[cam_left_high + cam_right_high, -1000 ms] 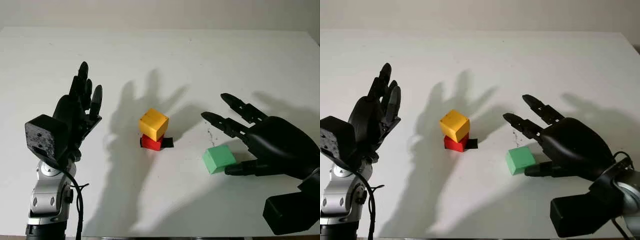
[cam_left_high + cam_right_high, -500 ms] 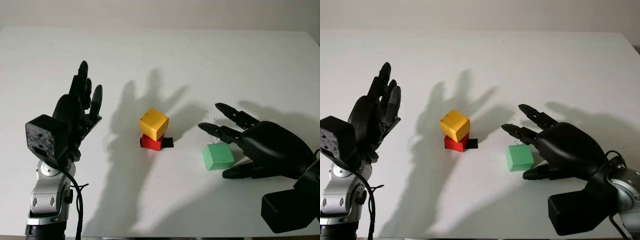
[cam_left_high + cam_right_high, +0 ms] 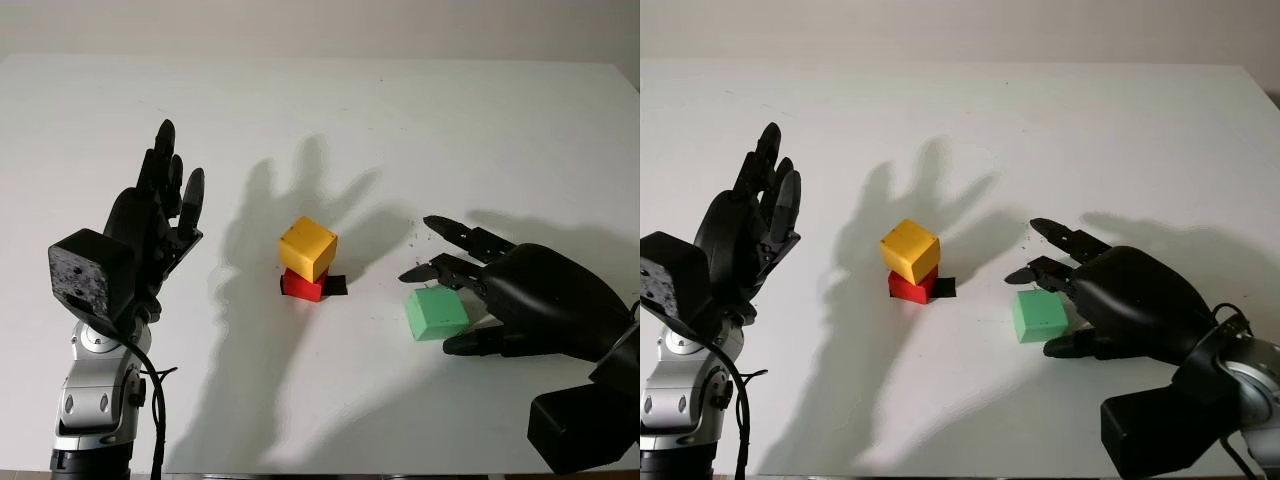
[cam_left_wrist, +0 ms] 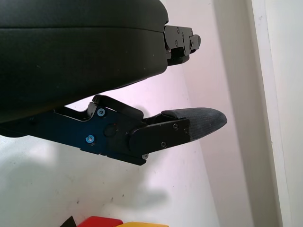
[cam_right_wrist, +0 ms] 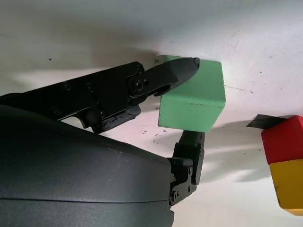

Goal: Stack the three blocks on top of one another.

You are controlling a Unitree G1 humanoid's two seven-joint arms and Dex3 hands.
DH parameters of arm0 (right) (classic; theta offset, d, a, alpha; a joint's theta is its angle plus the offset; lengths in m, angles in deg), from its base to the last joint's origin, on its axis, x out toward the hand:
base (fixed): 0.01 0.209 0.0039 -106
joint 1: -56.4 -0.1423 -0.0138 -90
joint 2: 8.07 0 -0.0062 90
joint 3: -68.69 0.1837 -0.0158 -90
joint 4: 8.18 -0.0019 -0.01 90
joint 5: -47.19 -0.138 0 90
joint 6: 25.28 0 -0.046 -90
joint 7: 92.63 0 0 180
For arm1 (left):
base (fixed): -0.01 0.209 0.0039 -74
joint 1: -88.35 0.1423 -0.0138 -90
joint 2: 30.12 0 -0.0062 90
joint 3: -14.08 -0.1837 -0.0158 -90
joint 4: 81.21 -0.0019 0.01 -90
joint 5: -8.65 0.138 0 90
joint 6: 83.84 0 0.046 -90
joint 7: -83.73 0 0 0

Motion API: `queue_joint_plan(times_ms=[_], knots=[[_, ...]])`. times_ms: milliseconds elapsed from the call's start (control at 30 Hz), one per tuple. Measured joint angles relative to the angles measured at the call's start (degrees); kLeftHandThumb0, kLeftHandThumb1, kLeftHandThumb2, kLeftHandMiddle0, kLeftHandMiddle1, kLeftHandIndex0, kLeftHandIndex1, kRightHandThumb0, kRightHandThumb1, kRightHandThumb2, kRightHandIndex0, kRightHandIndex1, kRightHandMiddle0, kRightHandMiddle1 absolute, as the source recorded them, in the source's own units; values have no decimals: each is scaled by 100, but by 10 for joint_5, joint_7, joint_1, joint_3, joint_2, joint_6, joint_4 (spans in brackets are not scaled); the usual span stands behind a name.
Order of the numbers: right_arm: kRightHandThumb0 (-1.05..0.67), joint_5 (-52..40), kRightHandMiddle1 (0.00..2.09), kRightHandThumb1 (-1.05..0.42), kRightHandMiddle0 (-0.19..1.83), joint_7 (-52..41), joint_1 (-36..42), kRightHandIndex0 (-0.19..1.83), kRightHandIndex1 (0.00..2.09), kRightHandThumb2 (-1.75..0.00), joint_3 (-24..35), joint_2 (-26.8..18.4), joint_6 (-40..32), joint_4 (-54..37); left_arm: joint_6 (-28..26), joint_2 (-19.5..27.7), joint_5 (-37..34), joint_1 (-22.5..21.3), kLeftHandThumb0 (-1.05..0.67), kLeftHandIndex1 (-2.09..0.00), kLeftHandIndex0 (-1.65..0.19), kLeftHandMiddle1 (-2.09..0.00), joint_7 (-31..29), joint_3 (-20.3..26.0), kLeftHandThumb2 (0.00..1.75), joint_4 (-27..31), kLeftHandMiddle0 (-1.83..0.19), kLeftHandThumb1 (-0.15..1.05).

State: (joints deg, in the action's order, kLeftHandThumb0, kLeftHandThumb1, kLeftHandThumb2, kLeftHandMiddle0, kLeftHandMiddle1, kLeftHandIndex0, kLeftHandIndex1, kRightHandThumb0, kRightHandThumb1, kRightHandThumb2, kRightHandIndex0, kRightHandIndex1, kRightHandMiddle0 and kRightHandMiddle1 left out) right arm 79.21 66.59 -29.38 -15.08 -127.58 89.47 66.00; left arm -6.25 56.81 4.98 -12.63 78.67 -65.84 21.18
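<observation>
A yellow block (image 3: pixel 308 248) sits askew on a red block (image 3: pixel 303 286) at the middle of the white table (image 3: pixel 400 110). To their right a green block (image 3: pixel 436 314) stands on the table. My right hand (image 3: pixel 1033 312) is partly closed beside it: one fingertip (image 5: pixel 182 70) touches its far upper edge and the thumb (image 3: pixel 462 345) is at its near right side. My left hand (image 3: pixel 165 190) is raised at the left, open and holding nothing. The right wrist view also has the red block (image 5: pixel 284 135) and the yellow block (image 5: pixel 289 184) off to one side.
A short strip of black tape (image 3: pixel 335 285) lies on the table against the red block. The table's far edge (image 3: pixel 320 55) runs along the back wall. Bare table lies between the blocks and the far edge.
My right hand has slid left toward the green block and lowered, and its fingers have curled in from straight to partly closed. The left hand and the two-block stack have not moved.
</observation>
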Motion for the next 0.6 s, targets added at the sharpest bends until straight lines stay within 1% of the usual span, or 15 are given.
queue_joint_plan(times_ms=[133, 333, 600], knots=[[-35, 8, 164, -105, -5, 5, -2, 15, 6, -10, -2, 0, 3, 3, -1, 0, 0, 0, -63, -5, 9, -5, 0, 0, 59, 0, 8, 105], [-35, 18, 162, -105, -8, 10, -8, 15, 6, -14, -3, 0, 5, 11, -1, 1, -1, 0, -62, -5, 8, -5, -1, 0, 59, 0, 8, 105], [-39, 14, 164, -105, -9, 3, -29, 16, 6, -21, -11, -4, 6, 31, -1, 1, 0, 0, -64, -6, 6, -6, 0, 0, 58, 0, 7, 105]])
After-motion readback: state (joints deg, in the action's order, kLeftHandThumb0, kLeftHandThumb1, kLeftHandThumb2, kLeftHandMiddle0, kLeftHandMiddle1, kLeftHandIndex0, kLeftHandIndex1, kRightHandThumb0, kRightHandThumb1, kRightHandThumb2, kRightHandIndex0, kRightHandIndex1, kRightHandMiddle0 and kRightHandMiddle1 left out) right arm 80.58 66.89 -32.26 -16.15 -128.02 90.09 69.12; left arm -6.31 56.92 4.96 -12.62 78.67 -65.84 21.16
